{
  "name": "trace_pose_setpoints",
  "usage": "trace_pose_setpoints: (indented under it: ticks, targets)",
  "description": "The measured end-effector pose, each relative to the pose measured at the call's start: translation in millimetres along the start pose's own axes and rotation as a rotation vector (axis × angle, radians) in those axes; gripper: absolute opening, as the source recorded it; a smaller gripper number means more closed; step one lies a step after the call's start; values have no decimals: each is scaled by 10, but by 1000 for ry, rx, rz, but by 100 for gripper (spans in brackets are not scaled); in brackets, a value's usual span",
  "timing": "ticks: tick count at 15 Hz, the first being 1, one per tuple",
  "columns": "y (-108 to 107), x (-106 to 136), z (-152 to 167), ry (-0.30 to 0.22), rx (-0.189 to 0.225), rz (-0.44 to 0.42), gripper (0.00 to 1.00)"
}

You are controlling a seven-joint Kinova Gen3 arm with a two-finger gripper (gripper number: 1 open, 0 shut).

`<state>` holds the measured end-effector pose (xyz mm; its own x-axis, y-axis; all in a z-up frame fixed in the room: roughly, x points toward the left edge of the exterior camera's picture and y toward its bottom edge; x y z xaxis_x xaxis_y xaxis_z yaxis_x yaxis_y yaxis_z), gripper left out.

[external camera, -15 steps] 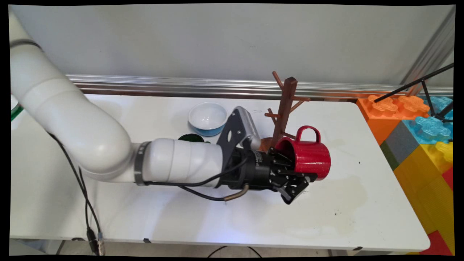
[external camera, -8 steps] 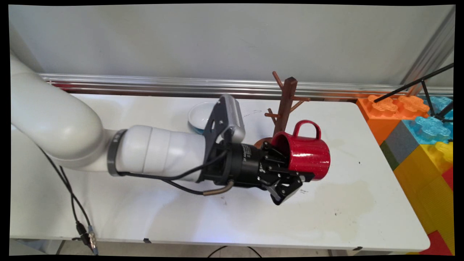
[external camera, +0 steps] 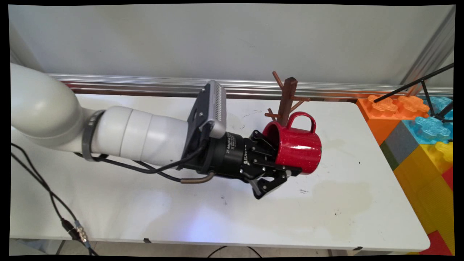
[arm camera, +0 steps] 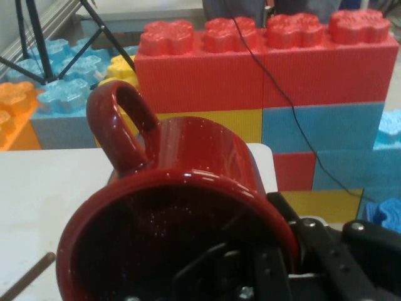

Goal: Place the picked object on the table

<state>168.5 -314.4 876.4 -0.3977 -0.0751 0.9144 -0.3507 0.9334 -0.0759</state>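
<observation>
We hold the red mug (external camera: 296, 146) in the claw (external camera: 280, 170), clamped on its rim wall, clear above the tabletop (external camera: 348, 203). The mug lies on its side, its axis level, handle (external camera: 301, 120) uppermost, just beside the wooden mug tree (external camera: 286, 103) behind it.

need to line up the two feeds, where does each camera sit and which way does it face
Main view: fixed above the table's near side, looking down across it to the wall; shows the white arm and tool holding the red mug beside the wooden mug tree.
Hand view: on the hand, looking along the tool into the mug, toward foam blocks.
Shared: mug, tool, table, blocks.
</observation>
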Motion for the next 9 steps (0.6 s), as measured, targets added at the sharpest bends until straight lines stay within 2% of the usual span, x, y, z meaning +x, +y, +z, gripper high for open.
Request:
trace_pose_setpoints:
  ticks: [9]
  targets:
    - [-121,96,-286,-41,-18,213,0]
